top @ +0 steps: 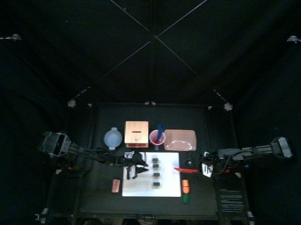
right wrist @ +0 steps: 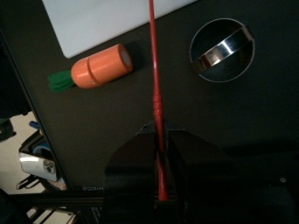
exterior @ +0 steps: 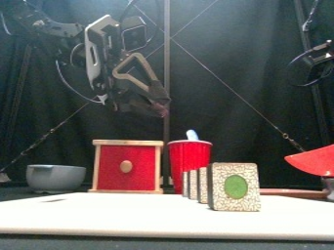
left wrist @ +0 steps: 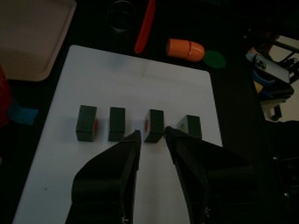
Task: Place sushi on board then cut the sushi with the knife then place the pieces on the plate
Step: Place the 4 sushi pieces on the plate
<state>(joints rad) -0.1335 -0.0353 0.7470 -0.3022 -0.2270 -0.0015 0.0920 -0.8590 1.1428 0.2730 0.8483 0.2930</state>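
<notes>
Four dark green sushi pieces stand apart in a row on the white cutting board, at the middle of the worktop. The left gripper hangs over the board just above the row, its jaws a little apart and holding nothing. The right gripper sits off the board's 3 o'clock edge with its jaws clamped on the red knife, whose blade reaches toward the board. A toy carrot lies on the worktop by that edge, with the round metal cutter near it. At the board's 12 o'clock stand the blue-grey bowl, wooden box, red cup and pink tray.
</notes>
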